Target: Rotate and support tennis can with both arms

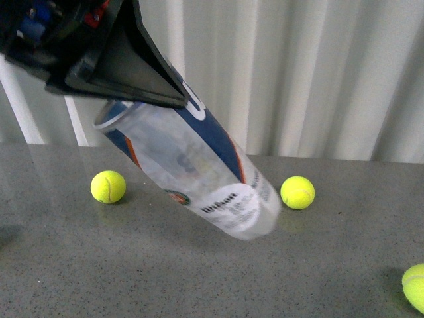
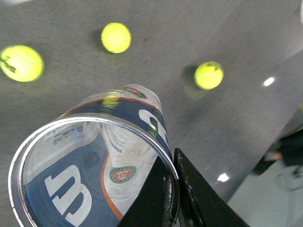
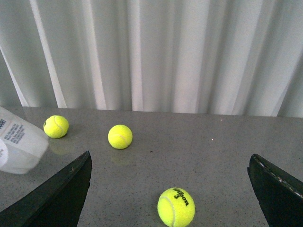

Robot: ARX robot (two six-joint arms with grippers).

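The tennis can [image 1: 192, 169], a clear tube with a navy-and-white label, hangs tilted above the grey table, its open mouth up-left and its closed end down-right. My left gripper [image 1: 129, 73] is shut on the rim at the mouth. In the left wrist view I look into the tennis can [image 2: 90, 165], and the black fingers [image 2: 189, 189] pinch its metal rim. My right gripper [image 3: 170, 189] stands wide open, nothing between its fingers, low over the table. Only the closed end of the tennis can [image 3: 19, 146] shows in that view, apart from the gripper.
Yellow-green tennis balls lie on the grey table [image 1: 199, 278]: one left of the can [image 1: 108, 186], one right of it [image 1: 297, 192], one at the right edge [image 1: 415, 286]. A ball [image 3: 175, 207] lies on the table between the right fingers. White curtain [image 1: 298, 73] behind.
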